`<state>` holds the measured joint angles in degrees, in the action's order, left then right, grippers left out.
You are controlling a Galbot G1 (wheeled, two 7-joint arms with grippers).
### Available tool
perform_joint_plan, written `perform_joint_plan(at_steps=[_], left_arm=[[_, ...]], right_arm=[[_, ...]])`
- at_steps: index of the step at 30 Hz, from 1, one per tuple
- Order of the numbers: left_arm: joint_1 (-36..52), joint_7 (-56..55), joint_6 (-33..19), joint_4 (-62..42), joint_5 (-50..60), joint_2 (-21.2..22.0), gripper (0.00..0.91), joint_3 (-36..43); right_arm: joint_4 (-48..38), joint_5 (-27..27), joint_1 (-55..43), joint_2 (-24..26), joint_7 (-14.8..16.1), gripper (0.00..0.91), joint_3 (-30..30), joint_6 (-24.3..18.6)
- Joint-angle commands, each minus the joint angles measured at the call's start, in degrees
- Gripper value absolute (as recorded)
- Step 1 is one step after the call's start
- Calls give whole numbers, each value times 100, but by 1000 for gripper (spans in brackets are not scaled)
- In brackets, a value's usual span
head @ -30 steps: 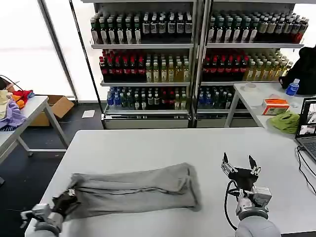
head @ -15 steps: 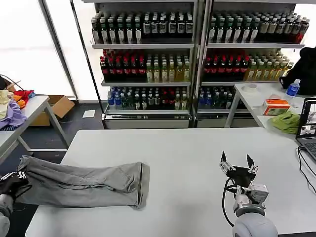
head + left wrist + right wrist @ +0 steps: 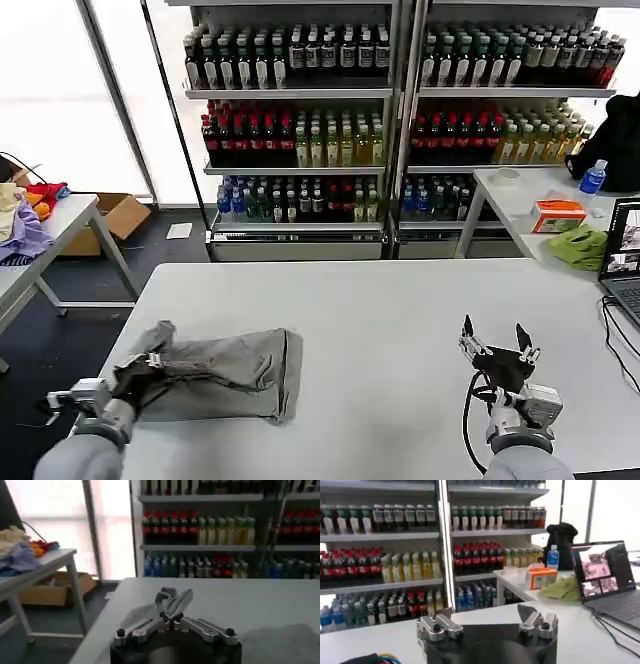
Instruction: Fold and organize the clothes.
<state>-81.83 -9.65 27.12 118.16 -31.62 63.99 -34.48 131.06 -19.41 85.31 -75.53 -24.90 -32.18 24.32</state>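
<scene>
One grey garment (image 3: 215, 372) pinched in left gripper (image 3: 148, 362) jaws; right gripper (image 3: 497, 343) jaws spread, well apart.

**Left arm is carrying garment's end back over the table**

The left gripper (image 3: 150, 362), clamped on one end of the grey garment (image 3: 225, 372), is swinging back in from beyond the table's (image 3: 400, 300) left edge, bunching the stretched-out cloth into a shorter heap near the front left corner. The right gripper (image 3: 497, 345), fingers spread, is shifting slightly rightward above the tabletop.
</scene>
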Motion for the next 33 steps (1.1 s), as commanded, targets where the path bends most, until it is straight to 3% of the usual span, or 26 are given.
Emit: perform_joint_plan(at_steps=[1,21,23,24,25,27,28,29,30,31,33], left_arm=[[598,-357,289,112,117,580,0,1585],[1081,-228,300,-542,318,833,0,1920],[1092,-171,241,-636,461,859,111,1905],[1099,-148,203,-707,544,880,383,1904],[1100,-133,181,-734,556,892,443,1901],[1083,-78,37,-772,698,962,202,1925],[1077,-60,20,-770,707,974,141,1938],[1067,-39,20,-761,693,1014,141,1955],[1060,-31,13,-744,660,1057,171,1975],[1056,-21,-10,-732,619,1073,363,1984],[1034,32,-70,-659,160,1134,907,2004]], right_arm=[[210,23,516,-59,-10,907,-219,-51],[390,177,809,-236,-11,907,-211,-115],[380,177,805,-229,-6,907,-191,-119],[374,177,797,-229,-7,907,-180,-120],[371,178,792,-228,-7,907,-178,-120],[353,182,758,-232,-18,907,-153,-116],[348,183,755,-233,-21,907,-149,-115],[330,195,742,-229,-25,907,-136,-111],[321,206,736,-225,-23,907,-126,-112],[320,210,734,-223,-24,907,-124,-112],[298,237,722,-224,-24,907,-118,-112]])
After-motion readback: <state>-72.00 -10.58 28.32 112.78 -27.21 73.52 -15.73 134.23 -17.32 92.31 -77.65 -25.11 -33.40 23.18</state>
